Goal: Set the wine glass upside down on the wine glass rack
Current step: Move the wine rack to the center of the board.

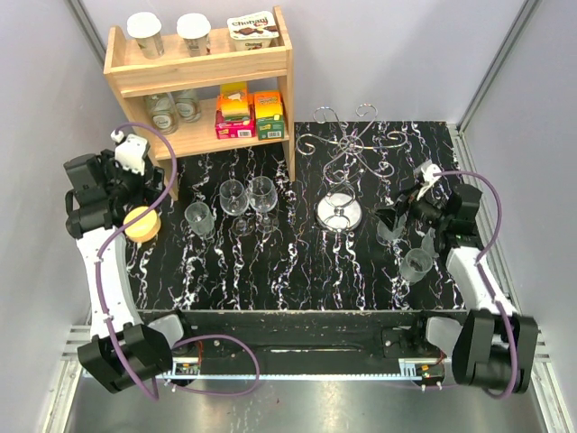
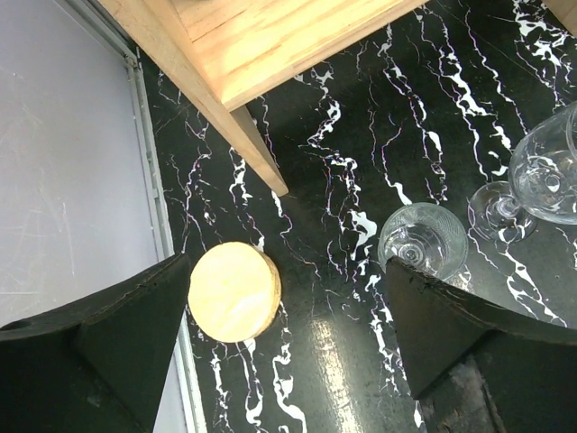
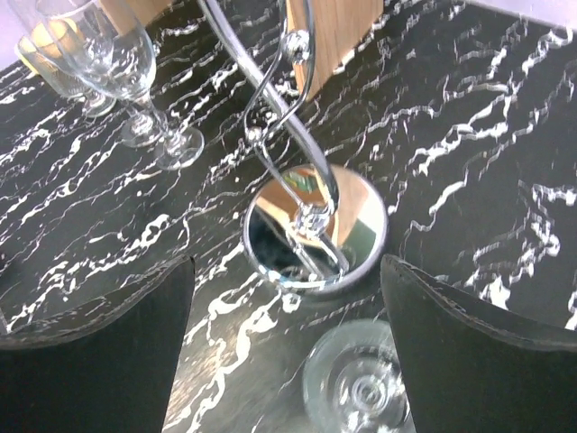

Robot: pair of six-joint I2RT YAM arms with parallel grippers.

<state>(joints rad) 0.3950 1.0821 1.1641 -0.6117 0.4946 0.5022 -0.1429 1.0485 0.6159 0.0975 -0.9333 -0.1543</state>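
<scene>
The wine glass rack (image 3: 311, 221), just ahead of the right claw (image 3: 287, 271), carries no glass yet. That claw gapes open above a glass tumbler (image 3: 356, 388) on the surface (image 3: 469, 135), seemingly ungripped. The left claw (image 2: 287, 263) is open too.

Lighting: bright, even, overhead; shadows soft and short. Glare: mirror reflections on wine glass rack (image 3: 352, 225) base; pale sheen on black marbled tabletop (image 2: 329, 338). Focus: overhead view sharp; glass (image 3: 356, 388) tumbler at right-wrist frame bottom blurred.
</scene>
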